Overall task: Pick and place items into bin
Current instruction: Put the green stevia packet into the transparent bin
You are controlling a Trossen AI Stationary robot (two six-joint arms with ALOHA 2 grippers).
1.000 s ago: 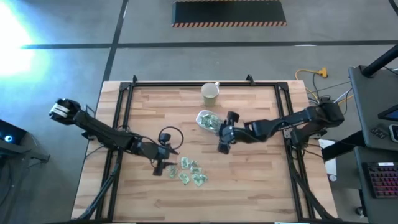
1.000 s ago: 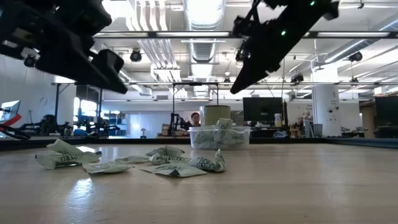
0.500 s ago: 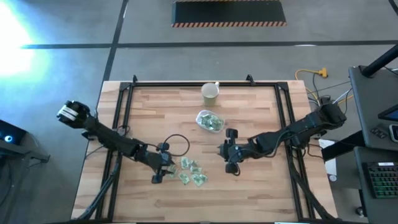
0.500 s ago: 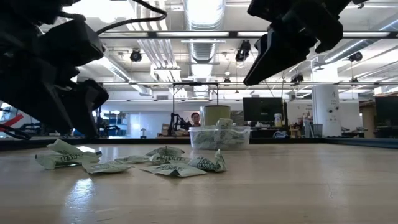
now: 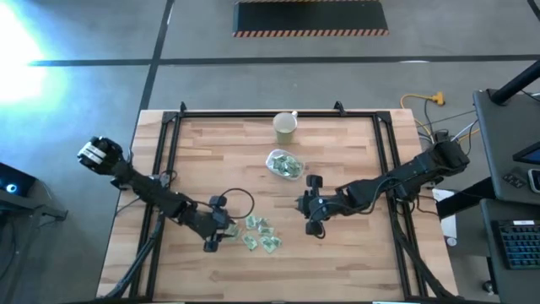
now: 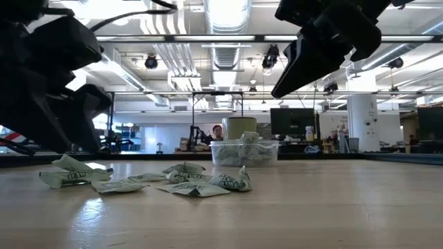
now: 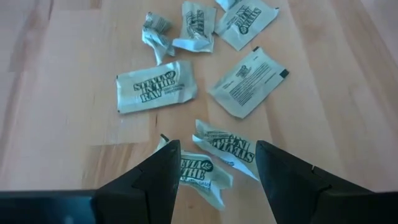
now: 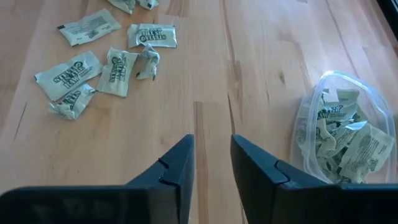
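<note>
Wooden planks are making up the table (image 5: 337,253), which is sitting on a grey floor inside a black frame, while the low view is looking into a workshop of ceiling ducts, lamps and monitors. Near the table's 12 o'clock edge a pale cup (image 5: 285,127) is standing, and just below it the clear bin (image 5: 283,164) is already holding a heap of packets. The remaining items (image 5: 258,234) are lying loose around the table's 7 o'clock area, flat or crumpled, pale green and white with dark lettering. The left gripper (image 5: 215,236) is hanging low at the 9 o'clock edge of this scatter, its fingers (image 7: 155,180) standing wide apart with a crinkled packet (image 7: 199,177) lying on the wood between them, not clamped. The right gripper (image 5: 313,214) is hovering empty over bare wood, the scatter lying at its 9 o'clock and the bin at its 11 o'clock; its fingers (image 8: 180,168) are showing only a narrow gap between them.
</note>
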